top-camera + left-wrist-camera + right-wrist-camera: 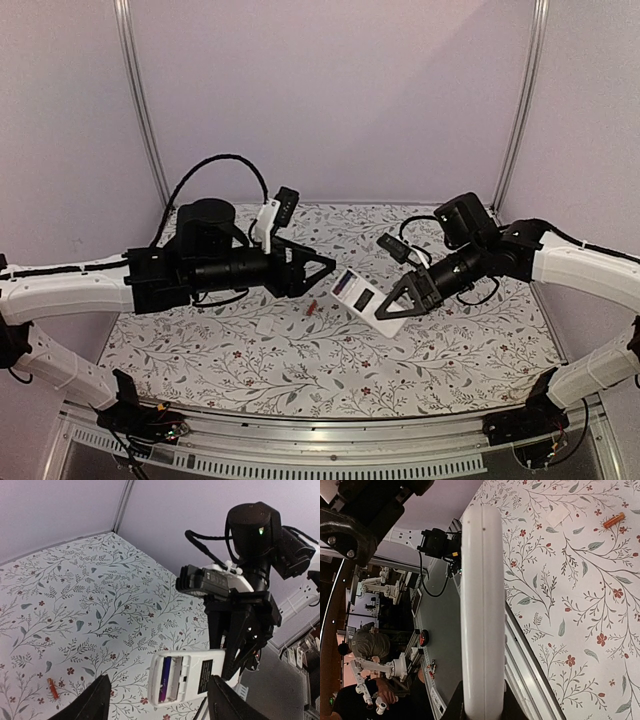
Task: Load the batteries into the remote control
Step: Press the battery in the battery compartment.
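Note:
My right gripper (397, 299) is shut on the remote control (366, 297) and holds it above the table, its open battery recess up. In the left wrist view the remote control (192, 675) shows an open recess with a dark purplish battery (167, 677) lying in it. In the right wrist view the remote control (481, 605) appears edge-on, its lower end between my right gripper's (481, 711) jaws. A reddish-orange battery (53, 688) lies on the cloth; it shows as a reddish-orange battery (313, 308) and a reddish-orange battery (613, 520). My left gripper (322, 272) stands open and empty just left of the remote, and its wrist view shows the gripper (160, 705) wide apart.
A small flat white plastic piece (557, 516) lies on the floral cloth (250, 365) near the orange battery. White walls with metal posts (140, 110) close the back and sides. The table's metal front rail (330, 440) runs along the near edge.

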`<action>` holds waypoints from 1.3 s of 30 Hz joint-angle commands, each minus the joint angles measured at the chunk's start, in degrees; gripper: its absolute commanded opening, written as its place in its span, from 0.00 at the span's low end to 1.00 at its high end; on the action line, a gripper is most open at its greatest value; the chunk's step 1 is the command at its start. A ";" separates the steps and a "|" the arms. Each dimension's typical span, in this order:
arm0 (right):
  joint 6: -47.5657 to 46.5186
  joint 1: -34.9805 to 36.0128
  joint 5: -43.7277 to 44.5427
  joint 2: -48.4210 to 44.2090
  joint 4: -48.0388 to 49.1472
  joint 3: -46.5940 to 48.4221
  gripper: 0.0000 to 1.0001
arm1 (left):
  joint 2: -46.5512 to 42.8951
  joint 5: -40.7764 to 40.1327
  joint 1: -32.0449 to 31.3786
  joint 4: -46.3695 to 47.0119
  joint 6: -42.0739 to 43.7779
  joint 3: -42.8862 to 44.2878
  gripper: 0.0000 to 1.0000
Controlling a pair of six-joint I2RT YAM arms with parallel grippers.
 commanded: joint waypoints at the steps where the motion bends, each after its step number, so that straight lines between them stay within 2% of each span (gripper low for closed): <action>1: -5.53 0.36 -1.45 -1.11 -5.11 3.02 0.00 | 3.03 6.96 0.42 -9.34 4.72 1.88 0.65; 12: -7.87 1.55 -2.06 -0.06 -7.79 4.63 0.00 | 6.75 5.43 -0.17 -11.02 6.03 4.45 0.51; 24: -8.59 1.65 -1.89 0.76 -8.20 4.74 0.00 | 9.83 5.76 -0.68 -12.62 6.81 6.30 0.49; 31: -8.77 1.65 -2.07 -0.02 -8.40 4.46 0.00 | 10.06 4.90 -0.25 -14.19 7.51 6.14 0.32; 37: -8.86 1.63 -1.86 -0.40 -8.64 4.26 0.00 | 9.83 4.72 -0.19 -15.19 8.19 6.21 0.29; 39: -8.77 1.62 -1.60 -0.40 -8.59 4.13 0.00 | 9.30 4.71 -0.15 -14.94 8.41 6.13 0.36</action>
